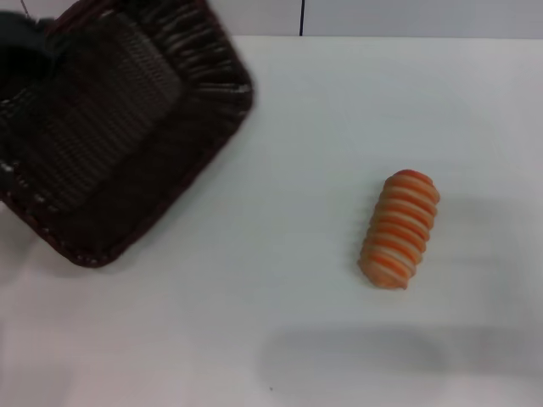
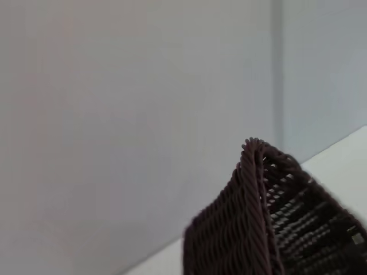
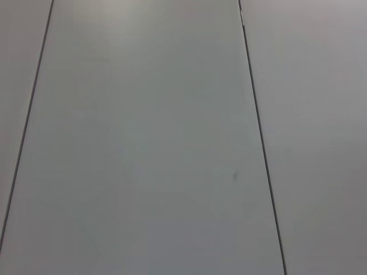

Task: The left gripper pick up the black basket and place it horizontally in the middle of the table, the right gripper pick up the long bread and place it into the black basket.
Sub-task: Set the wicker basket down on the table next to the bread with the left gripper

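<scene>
The black basket (image 1: 127,127) is at the table's far left, turned at an angle and blurred, with one side raised off the white table (image 1: 280,331). My left gripper (image 1: 24,58) is a dark shape at the basket's far left rim and holds it there. In the left wrist view a corner of the basket (image 2: 252,229) rises in front of the wall, above the table (image 2: 344,154). The long bread (image 1: 400,229), striped orange and cream, lies alone on the right half of the table, well apart from the basket. My right gripper is out of view.
The table's far edge meets a grey panelled wall (image 1: 382,17). The right wrist view shows only grey wall panels (image 3: 143,143) with thin seams. A faint shadow (image 1: 348,360) lies on the table near its front edge.
</scene>
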You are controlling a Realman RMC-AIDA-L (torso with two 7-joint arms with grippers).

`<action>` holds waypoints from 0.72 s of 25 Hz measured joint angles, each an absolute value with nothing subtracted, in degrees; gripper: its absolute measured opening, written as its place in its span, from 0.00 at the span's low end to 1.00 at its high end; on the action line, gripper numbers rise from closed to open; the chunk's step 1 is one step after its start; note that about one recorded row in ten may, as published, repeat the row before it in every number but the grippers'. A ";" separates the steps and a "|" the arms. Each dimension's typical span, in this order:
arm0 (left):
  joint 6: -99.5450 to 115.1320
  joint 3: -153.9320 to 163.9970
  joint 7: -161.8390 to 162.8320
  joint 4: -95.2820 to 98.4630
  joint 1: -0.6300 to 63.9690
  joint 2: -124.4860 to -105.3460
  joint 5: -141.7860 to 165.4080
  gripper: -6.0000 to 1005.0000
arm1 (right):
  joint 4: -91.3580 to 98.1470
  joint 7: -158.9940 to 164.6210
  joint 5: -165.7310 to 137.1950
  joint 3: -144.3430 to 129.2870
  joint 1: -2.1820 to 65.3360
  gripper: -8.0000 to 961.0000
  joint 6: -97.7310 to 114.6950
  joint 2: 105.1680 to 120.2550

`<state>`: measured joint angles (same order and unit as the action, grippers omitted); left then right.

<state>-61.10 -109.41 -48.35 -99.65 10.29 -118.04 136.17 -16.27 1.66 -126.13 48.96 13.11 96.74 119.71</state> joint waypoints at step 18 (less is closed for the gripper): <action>-106.40 -132.55 -81.58 -82.23 29.23 -114.47 114.59 0.22 | -16.45 1.66 -126.03 49.04 11.38 0.68 97.95 119.71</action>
